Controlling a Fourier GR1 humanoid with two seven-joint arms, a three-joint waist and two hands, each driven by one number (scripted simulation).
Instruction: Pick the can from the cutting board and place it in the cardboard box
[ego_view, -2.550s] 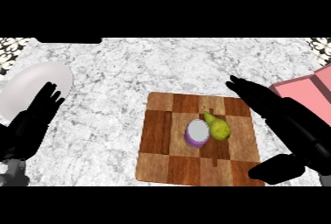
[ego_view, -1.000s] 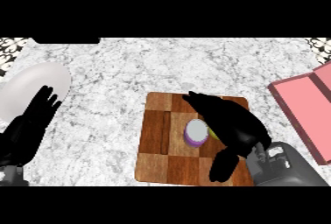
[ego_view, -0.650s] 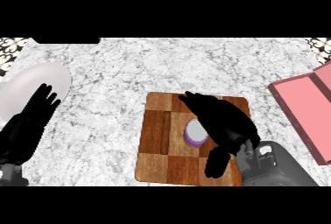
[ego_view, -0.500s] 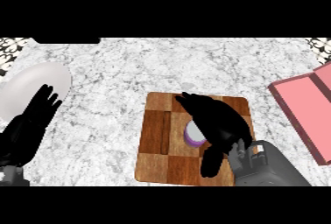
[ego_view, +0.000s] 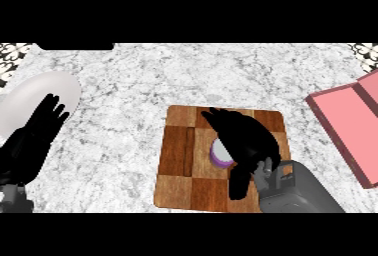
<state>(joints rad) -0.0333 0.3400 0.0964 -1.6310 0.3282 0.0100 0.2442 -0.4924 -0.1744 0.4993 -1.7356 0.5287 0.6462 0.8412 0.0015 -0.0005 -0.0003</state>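
The can (ego_view: 217, 152), white on top with a purple rim, stands near the middle of the wooden cutting board (ego_view: 179, 150). Only its left half shows. My right hand (ego_view: 244, 136) lies over it from the right, fingers stretched toward the board's far left and thumb pointing to the near edge. I see no fingers curled round the can. The pink cardboard box (ego_view: 345, 125) lies open at the right edge, well apart from the board. My left hand (ego_view: 33, 145) rests open at the far left.
A white plate (ego_view: 46, 89) lies at the left edge, partly under my left hand. Grey marble counter (ego_view: 148, 75) spreads between the plate, the board and the box. The green pear seen earlier beside the can is hidden under my right hand.
My right hand has swung in from the right edge onto the board and settled over the can, covering the pear and the right part of the can. The left hand has stayed put.
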